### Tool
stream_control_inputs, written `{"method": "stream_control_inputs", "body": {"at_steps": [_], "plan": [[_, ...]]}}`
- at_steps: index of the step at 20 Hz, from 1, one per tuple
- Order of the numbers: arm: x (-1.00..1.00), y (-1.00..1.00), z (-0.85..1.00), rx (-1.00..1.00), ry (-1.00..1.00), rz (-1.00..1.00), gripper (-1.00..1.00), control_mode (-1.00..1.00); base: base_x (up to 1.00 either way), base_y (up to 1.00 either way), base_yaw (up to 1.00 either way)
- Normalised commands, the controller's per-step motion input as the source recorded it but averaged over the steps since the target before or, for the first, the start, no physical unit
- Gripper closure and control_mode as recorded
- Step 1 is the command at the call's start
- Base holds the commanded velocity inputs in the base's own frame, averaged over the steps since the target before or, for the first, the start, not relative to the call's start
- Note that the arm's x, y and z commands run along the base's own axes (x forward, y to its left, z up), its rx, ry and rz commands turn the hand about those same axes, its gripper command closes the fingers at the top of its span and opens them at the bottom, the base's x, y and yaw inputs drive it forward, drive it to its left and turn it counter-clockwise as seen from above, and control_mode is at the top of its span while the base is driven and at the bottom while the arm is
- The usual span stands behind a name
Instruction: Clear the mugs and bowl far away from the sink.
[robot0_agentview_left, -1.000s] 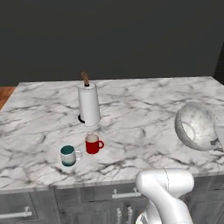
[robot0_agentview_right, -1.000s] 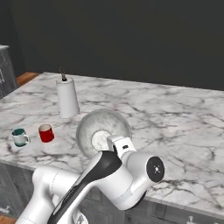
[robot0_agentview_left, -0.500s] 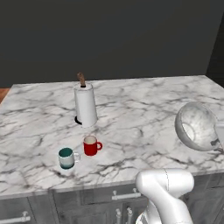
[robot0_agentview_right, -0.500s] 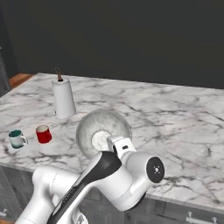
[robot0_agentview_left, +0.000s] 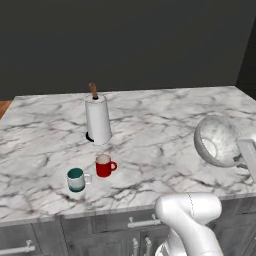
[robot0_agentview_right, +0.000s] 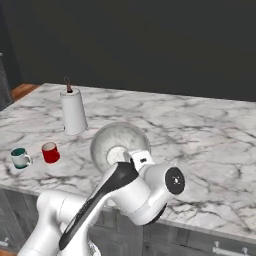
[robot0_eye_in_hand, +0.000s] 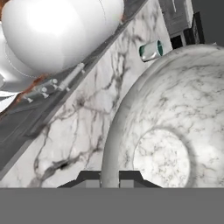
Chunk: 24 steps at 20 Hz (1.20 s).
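The hand is closed on the rim of the bowl, one finger inside the wall and one outside. The bowl is carried tipped on edge, clear of the tabletop, so its hollow faces sideways rather than up. In the left base view it hangs over the tabletop's right end, near the front edge; in the right base view the bowl sits just above the wrist, over the middle of the front edge.

The two mugs stand upright on the tabletop near its front edge, towards the left end. The red mug and the teal mug are just beside each other but apart, the teal one nearer the front-left corner. A paper towel roll stands behind them, closer to the middle of the tabletop.

The relation that matters: the mugs lie well apart from the bowl, off to the arm's left along the front edge, with open marble between. In the hand view the teal mug shows beyond the bowl's rim, so the hand's line along the tabletop runs towards that group. The sink cannot be made out in these views, so which way counts as far from it is unclear. Setting the bowl down will probably call for levelling it first, since it hangs by one side of its rim.
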Motion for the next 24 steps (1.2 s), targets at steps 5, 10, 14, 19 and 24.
{"method": "stream_control_inputs", "body": {"at_steps": [5, 10, 14, 19, 24], "plan": [[0.40, 0.00, -0.07, 0.00, 0.18, 0.00, 1.00, -1.00, 0.00, 0.00, 0.00], [0.09, 0.00, -0.02, -0.03, 0.13, 0.00, 1.00, -1.00, 0.00, 0.00, 0.00], [0.00, 0.00, -0.04, -0.11, 0.00, 0.00, 1.00, -1.00, 0.00, 0.00, 0.00], [0.03, 0.00, -0.23, -0.15, 0.00, 0.00, 1.00, -1.00, 0.00, 0.00, 0.00], [0.12, 0.00, -0.35, -0.16, 0.00, 0.00, 1.00, -1.00, 0.00, 0.00, 0.00]]}}
